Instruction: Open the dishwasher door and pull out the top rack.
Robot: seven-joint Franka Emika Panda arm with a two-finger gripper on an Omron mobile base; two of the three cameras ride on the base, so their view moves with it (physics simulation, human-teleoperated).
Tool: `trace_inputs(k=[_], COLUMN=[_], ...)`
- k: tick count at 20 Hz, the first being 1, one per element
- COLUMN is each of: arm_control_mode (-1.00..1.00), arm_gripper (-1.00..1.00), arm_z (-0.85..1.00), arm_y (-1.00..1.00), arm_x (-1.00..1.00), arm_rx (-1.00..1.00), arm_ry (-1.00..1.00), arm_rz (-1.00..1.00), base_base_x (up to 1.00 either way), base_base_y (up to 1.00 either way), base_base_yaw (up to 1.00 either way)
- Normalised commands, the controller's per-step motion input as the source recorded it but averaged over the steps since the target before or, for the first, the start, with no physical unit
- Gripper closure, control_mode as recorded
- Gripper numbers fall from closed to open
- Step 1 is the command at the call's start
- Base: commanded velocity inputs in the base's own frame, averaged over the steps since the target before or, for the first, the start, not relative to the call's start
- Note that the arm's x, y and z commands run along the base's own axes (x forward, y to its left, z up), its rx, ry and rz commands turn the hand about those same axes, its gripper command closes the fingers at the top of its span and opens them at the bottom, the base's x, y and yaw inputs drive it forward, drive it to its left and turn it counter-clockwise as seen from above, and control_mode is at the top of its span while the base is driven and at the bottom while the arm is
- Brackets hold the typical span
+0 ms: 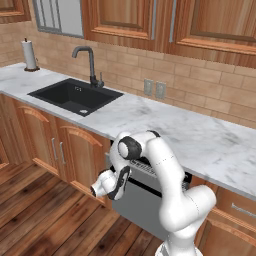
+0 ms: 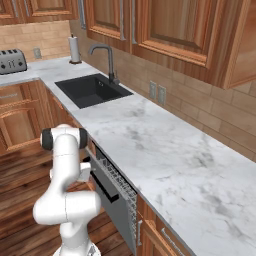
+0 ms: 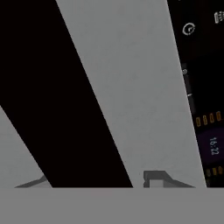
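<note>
Start at the black sink (image 1: pixel 75 95), set into the white stone bench (image 1: pixel 165 122). Just to the right of the sink, and lower down under the bench edge, is the dishwasher door (image 1: pixel 140 202). It is a flat grey panel. Its top leans out a little way from the cupboards, so it is open just a crack and not laid down flat. In the gap at the top, right of the sink and under the bench, I can see thin wires that I think are the top rack (image 2: pixel 117 175). It sits inside the machine and has not been pulled out. The robot's white arm bends down in front of the door. Its claw (image 3: pixel 94 179) is at the long black bar handle (image 3: pixel 65 96), with one tip on each side of the bar. It looks to me like the claw is open around the handle. One tip seems to touch it and the other is very close. To the right of the handle is more grey door, and then the black control strip (image 3: pixel 205 109) with its small lights. So I think the job is at the first step, opening the door. Next, the claw needs to take a firm hold and swing the handle out and down until the door lies low. Only then can it let go and reach in for the rack.
</note>
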Motion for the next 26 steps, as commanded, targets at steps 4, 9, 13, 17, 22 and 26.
trace_inputs(k=[4,9,13,17,22,26], arm_control_mode=[-1.00,-1.00,-1.00,-1.00,-1.00,-1.00], arm_gripper=[1.00,1.00,1.00,1.00,1.00,1.00], arm_z=[-0.30,-0.30,-0.31,-0.39,-0.50,-0.55], arm_y=[0.56,0.49,0.44,0.44,0.40,0.40], arm_x=[-0.54,-0.50,-0.43,-0.45,-0.50,-0.51], arm_rx=[0.11,0.10,0.06,0.03,0.01,0.00], arm_ry=[0.00,0.00,0.00,0.00,-0.01,-0.02], arm_rz=[-0.05,-0.05,-0.05,-0.04,-0.03,-0.02], base_base_x=[0.00,0.00,0.00,0.00,0.00,0.00], base_base_y=[0.00,0.00,0.00,0.00,0.00,0.00], base_base_yaw=[0.00,0.00,0.00,0.00,0.00,0.00])
